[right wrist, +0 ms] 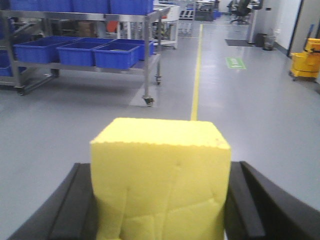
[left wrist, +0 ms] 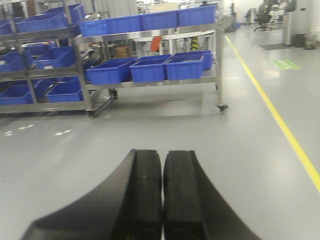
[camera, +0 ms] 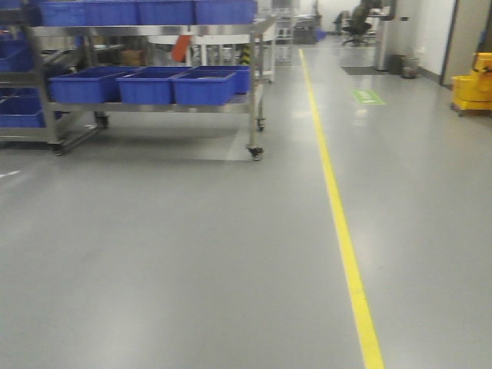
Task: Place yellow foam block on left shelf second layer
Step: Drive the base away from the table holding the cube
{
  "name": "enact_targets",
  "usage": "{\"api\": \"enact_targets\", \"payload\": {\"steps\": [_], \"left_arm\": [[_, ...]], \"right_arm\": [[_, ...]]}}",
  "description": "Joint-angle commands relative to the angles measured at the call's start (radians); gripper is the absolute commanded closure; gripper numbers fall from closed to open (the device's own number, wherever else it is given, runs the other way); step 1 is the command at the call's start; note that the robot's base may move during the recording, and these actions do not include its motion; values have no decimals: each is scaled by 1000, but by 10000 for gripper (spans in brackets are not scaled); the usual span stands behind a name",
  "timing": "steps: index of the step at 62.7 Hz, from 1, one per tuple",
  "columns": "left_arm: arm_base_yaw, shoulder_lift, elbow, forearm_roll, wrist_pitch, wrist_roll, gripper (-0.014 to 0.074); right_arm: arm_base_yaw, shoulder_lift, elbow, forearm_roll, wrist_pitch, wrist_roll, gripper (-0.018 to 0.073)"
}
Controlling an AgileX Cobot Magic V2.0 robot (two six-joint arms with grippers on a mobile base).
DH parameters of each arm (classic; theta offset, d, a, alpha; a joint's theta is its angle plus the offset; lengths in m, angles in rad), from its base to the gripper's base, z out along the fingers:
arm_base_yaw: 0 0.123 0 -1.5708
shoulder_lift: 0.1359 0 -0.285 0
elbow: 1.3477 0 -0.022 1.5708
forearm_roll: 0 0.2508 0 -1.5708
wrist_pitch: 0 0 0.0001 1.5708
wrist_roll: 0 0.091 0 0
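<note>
Clamped on the yellow foam block [right wrist: 160, 180] with the right gripper [right wrist: 161, 175], black fingers [right wrist: 70, 212] touching its sides at 9 and 3 o'clock. Held upright above the grey floor [right wrist: 50, 115], top face rising past the fingers toward 12 o'clock. Well apart from the steel shelf cart [right wrist: 150, 55] off at 11 o'clock.

Pressed together at the left gripper [left wrist: 163, 157], black pads [left wrist: 145, 190] touching each other. Pointed toward that cart at 12 o'clock in the left wrist view.

On the cart's lower layer, three blue bins [camera: 204, 86] side by side at the front. On the layer above, a row of upper blue bins [camera: 146, 11]. Cannot tell what lies inside any of them. Between the layers, something orange-red [camera: 181, 48] hanging. At 3 o'clock in the front view, a yellow mop bucket [camera: 473, 88]. From 12 to 6 o'clock, a yellow floor line [camera: 342, 231].
</note>
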Motion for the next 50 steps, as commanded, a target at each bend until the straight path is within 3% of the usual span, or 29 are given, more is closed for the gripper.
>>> {"api": "enact_targets", "payload": {"steps": [1,50], "left_arm": [[1,-21,23,-6,-82,-5,460],[1,-21,23,-6,-82,-5,460]], "right_arm": [[-6,10,-30,-15,-98,-7,103],[-6,10,-30,-15,-98,-7,103]]}}
